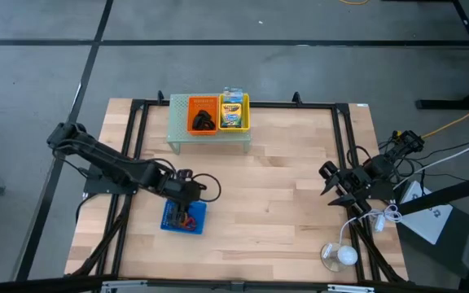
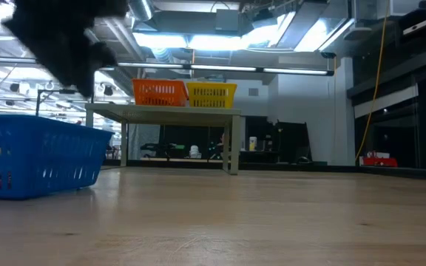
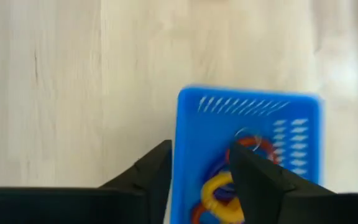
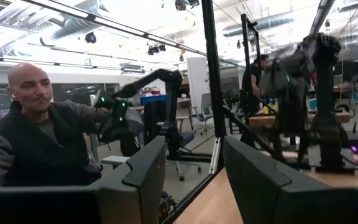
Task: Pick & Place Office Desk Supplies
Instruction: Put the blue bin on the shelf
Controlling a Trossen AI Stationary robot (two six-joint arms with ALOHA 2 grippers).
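Observation:
A blue basket (image 1: 173,220) (image 3: 247,115) stands on the table's near left. Yellow, orange and purple rings (image 3: 219,190) lie inside it. My left gripper (image 1: 192,189) (image 3: 201,149) hangs open just above the basket's far rim, with nothing between its fingers. At the far edge a pale green mesh riser (image 1: 181,130) carries an orange basket (image 1: 202,114) with black clips and a yellow basket (image 1: 234,111) with a green-and-yellow crayon box. My right gripper (image 1: 332,183) (image 4: 194,155) waits open at the table's right side, pointing out into the room.
Black frame rails (image 1: 133,138) run along the table's sides. A white round object (image 1: 340,255) and cables lie at the near right corner. A person (image 4: 36,130) sits off the table's near side. Bare wood (image 1: 275,195) stretches between the two arms.

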